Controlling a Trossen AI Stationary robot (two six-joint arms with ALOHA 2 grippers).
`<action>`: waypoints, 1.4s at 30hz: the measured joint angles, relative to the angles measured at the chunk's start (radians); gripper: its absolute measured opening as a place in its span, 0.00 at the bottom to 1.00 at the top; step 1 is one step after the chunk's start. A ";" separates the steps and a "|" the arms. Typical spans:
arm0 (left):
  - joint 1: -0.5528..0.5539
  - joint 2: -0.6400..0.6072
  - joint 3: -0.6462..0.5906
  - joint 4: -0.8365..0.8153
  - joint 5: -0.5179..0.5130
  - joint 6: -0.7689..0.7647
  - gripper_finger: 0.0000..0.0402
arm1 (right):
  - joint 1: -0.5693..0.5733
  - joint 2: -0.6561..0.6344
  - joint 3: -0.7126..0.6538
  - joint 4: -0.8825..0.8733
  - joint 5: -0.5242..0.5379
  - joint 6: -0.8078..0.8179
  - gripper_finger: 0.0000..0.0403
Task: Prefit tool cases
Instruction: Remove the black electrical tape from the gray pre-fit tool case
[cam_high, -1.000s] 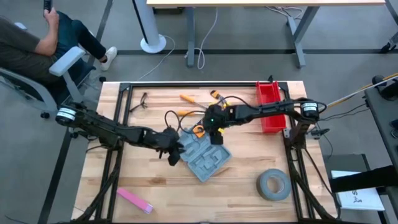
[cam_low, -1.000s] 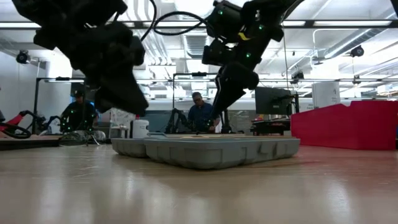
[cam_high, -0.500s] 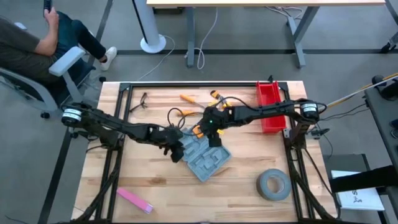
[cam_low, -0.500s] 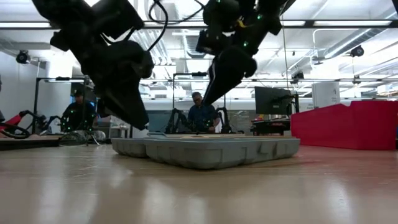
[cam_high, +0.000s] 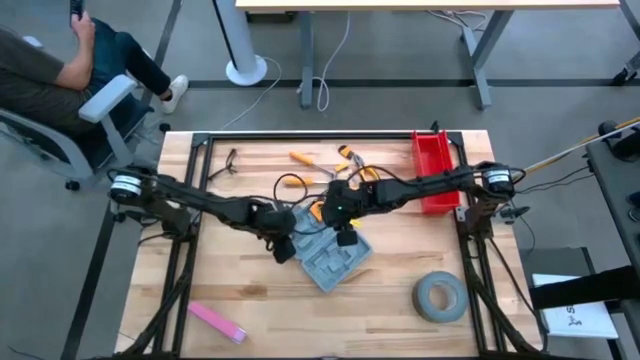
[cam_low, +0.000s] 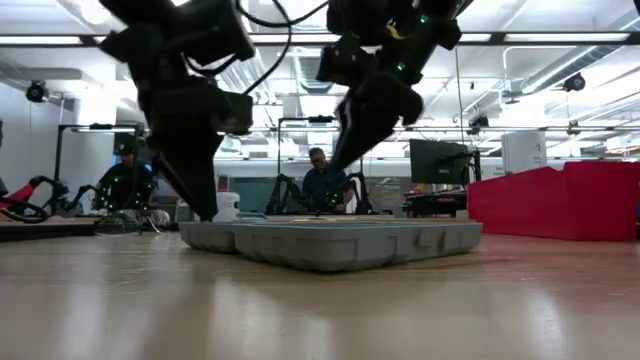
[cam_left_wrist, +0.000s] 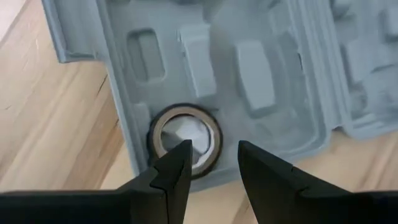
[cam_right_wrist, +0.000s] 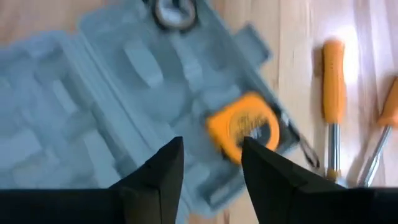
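high view: looks straight down on the whole wooden table (cam_high: 250, 290), both arms and the floor around it.
low view: sits at table-top height, facing level across the tool case (cam_low: 330, 240) into the room behind.
left wrist view: close above the open case, looking down past its 2 dark fingers (cam_left_wrist: 177, 177).
right wrist view: close above the same case.
shared: all 4 views take in the case.
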 joint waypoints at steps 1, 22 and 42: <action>-0.004 0.015 0.025 -0.027 0.000 0.011 0.34 | -0.001 0.000 -0.001 -0.023 0.002 0.000 0.34; -0.023 0.148 0.164 -0.160 -0.001 0.039 0.34 | 0.155 -0.051 -0.072 -0.194 -0.026 0.246 0.31; -0.020 0.146 0.265 -0.319 -0.003 0.073 0.34 | 0.184 -0.055 -0.072 -0.147 -0.025 0.273 0.30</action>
